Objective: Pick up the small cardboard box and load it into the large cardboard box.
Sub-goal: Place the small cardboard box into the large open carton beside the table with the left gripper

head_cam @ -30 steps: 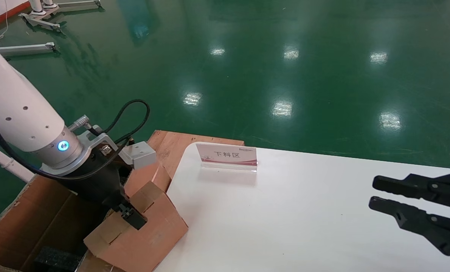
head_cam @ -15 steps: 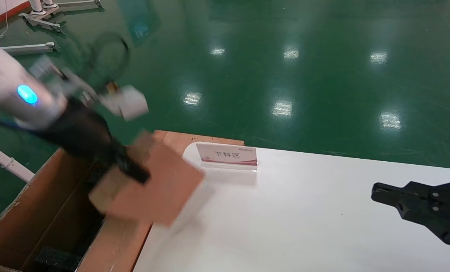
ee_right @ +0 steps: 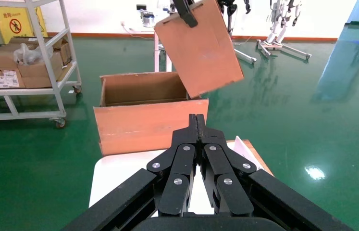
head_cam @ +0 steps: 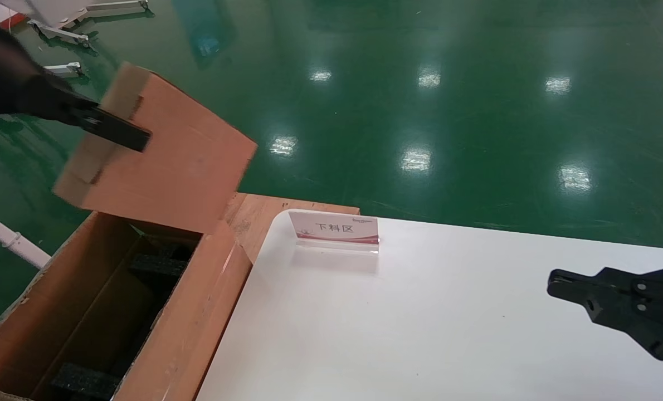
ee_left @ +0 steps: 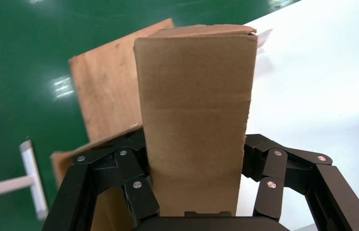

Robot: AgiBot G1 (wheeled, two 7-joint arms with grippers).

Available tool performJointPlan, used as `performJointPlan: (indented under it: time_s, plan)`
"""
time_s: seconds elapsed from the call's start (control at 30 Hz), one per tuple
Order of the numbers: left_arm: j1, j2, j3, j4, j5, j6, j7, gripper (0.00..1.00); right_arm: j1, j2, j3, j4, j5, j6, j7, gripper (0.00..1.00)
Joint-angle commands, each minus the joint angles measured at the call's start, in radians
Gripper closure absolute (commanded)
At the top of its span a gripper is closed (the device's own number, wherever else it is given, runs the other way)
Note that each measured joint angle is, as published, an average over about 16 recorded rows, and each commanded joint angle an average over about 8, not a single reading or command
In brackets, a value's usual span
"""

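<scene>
Small cardboard box: pinched in left gripper, tilted above large cardboard box. Right gripper: pressed together, parked. Risk: slipping, snagging rim.

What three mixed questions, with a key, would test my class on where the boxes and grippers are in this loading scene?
1. True or false: the small cardboard box lies inside the large cardboard box.
2. Which gripper holds it: A left gripper, B right gripper?
3. What stands on the white table near its far edge?

Key: 1 false, it is held in the air above the opening; 2 A; 3 a sign.
</scene>
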Motion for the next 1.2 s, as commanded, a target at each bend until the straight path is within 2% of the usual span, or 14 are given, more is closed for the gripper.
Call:
performJointPlan:
  time_s: [0.03, 0.07, 0.1, 0.27, 0.73, 0.97, 1.2]
  plan:
    - [-0.058, -0.003, 0.049, 0.01, -0.015, 0.003, 0.001, 1.0, 0.0, 0.0, 0.0, 0.0, 0.0, 0.0, 0.0, 0.17]
    - [-0.08, -0.002, 0.072, 0.011, -0.02, 0.002, 0.002, 1.0, 0.0, 0.0, 0.0, 0.0, 0.0, 0.0, 0.0, 0.05]
    - [-0.1, -0.001, 0.093, 0.013, -0.026, 0.002, 0.003, 1.0, 0.0, 0.0, 0.0, 0.0, 0.0, 0.0, 0.0, 0.0]
    - [-0.15, -0.019, 0.16, 0.014, -0.038, 0.001, -0.001, 1.0, 0.0, 0.0, -0.001, 0.0, 0.0, 0.0, 0.0, 0.0]
    - [-0.158, -0.1, 0.349, 0.049, 0.01, 0.008, -0.014, 1.0, 0.0, 0.001, -0.001, 0.0, 0.001, 0.001, -0.001, 0.0]
    - [-0.148, -0.096, 0.476, 0.122, 0.004, 0.006, 0.032, 1.0, 0.0, 0.001, -0.002, 0.0, 0.001, 0.001, -0.001, 0.0]
    - [-0.132, -0.06, 0.622, 0.218, -0.062, 0.002, 0.106, 1.0, 0.001, 0.001, -0.002, 0.0, 0.002, 0.001, -0.001, 0.0]
